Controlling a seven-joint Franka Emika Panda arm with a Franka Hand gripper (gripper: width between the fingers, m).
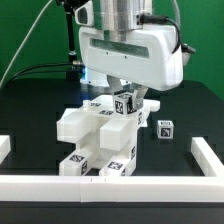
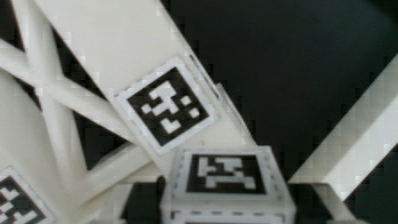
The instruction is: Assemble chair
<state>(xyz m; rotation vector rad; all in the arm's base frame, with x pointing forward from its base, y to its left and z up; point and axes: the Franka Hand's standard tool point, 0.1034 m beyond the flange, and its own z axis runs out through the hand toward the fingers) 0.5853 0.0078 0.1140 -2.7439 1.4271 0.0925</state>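
Black matte table [image 1: 40,110], green backdrop behind.

Mid-table: chair [image 1: 95,140], partly built. Chunky matte white plastic, square-edged blocks stepped like stairs, resting on the table inside the border bars [image 1: 110,185]. Black-and-white square tags on the near faces, at least three counted, print too blurred to read.

Directly under the gripper [image 1: 126,94]: top cube [image 1: 125,104], small, white, one dark tagged face toward the camera, perched at the highest point of the chair. Fingers below the broad glossy white housing, on either side of the cube itself, pinching it.

Toward the exterior view's right, well apart from the chair: loose cube [image 1: 165,128], same size and make, lying alone on the table. Cubes counted: two.

Border bars counted: three, long, plain, white and untagged. One along the near edge, one at each side.

Wrist view, close in: slatted frame [image 2: 98,70], smooth flat white bars running at a slant and crossing, dark table showing through the gaps. One large square tag on the widest slat. Top cube [image 2: 222,185] just beside that slat, tagged face up, edges slightly rounded. Tags counted here: three, one cut off at the picture's edge.
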